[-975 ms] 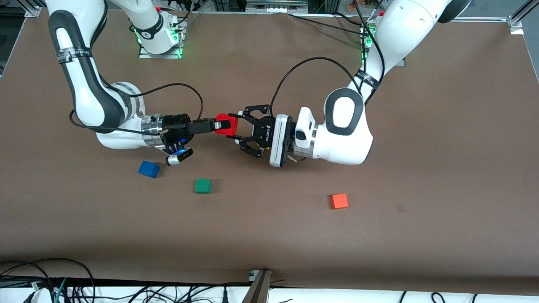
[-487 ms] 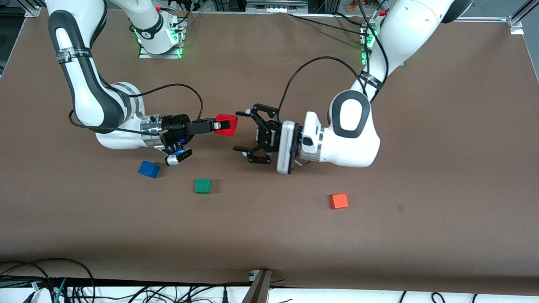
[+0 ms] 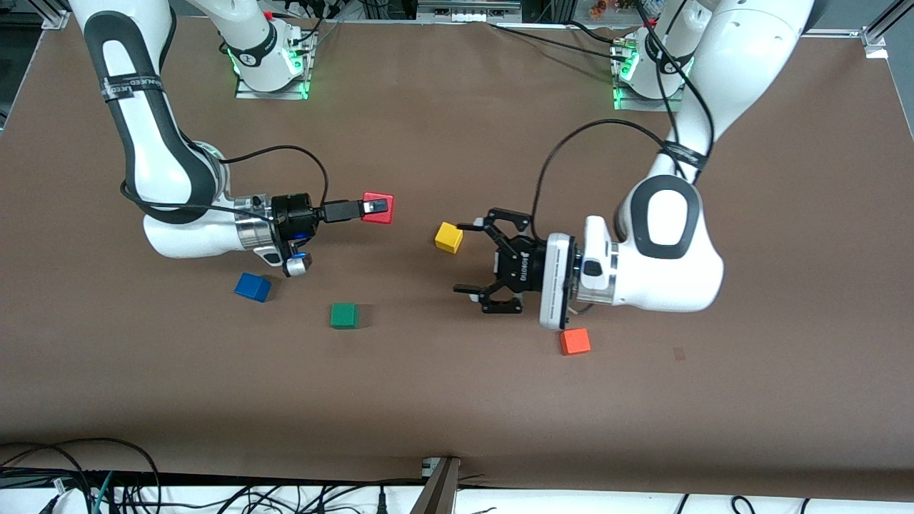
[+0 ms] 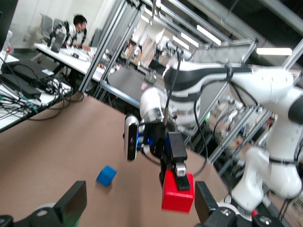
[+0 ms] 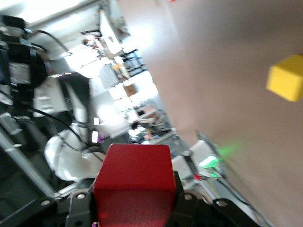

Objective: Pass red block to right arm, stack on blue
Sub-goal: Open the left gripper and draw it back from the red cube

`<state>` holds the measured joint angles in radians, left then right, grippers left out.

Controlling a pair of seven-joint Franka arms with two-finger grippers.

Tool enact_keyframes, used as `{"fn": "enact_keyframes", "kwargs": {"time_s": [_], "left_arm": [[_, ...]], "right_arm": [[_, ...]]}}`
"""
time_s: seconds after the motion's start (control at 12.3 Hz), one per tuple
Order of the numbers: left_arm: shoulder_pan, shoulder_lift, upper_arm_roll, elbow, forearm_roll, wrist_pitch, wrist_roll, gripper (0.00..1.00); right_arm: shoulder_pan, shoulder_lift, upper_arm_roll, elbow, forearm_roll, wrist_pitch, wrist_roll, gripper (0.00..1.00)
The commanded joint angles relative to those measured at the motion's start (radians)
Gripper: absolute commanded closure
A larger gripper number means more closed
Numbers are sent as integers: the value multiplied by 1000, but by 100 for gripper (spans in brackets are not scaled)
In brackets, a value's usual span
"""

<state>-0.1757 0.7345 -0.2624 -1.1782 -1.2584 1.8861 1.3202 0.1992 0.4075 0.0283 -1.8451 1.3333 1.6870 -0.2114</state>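
The red block [image 3: 377, 208] is held above the table by my right gripper [image 3: 371, 208], whose slim black fingers are shut on it. It fills the right wrist view as the red block [image 5: 132, 182] between the jaws. The left wrist view shows the red block [image 4: 178, 193] in the right gripper [image 4: 176, 174]. My left gripper [image 3: 464, 258] is open and holds nothing, and hangs a short way off from the block, toward the left arm's end. The blue cube [image 3: 252, 287] lies on the table under the right arm's wrist, and the left wrist view shows this blue cube [image 4: 106, 175] too.
A green cube [image 3: 344, 315] lies beside the blue one, nearer the front camera. A yellow cube [image 3: 448, 237] sits by the left gripper's upper finger, and the right wrist view shows this yellow cube [image 5: 286, 84] too. An orange cube [image 3: 575, 341] lies below the left wrist.
My left gripper opened, let go of the red block and drew back toward the left arm's end, uncovering the yellow cube. The right gripper kept the block and shifted slightly.
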Motion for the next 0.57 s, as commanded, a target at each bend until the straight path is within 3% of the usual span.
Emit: {"fn": "enact_keyframes", "kwargs": {"time_s": [0.0, 0.32, 0.49], "left_arm": [[85, 5, -3, 28, 140, -150, -13, 0], [244, 5, 12, 37, 435, -335, -16, 0], [262, 5, 64, 122, 569, -392, -54, 0]], "right_arm": [[-1, -6, -4, 7, -246, 60, 0, 88], [-9, 33, -17, 30, -777, 199, 10, 89], [-7, 53, -37, 47, -1080, 240, 39, 88]]}}
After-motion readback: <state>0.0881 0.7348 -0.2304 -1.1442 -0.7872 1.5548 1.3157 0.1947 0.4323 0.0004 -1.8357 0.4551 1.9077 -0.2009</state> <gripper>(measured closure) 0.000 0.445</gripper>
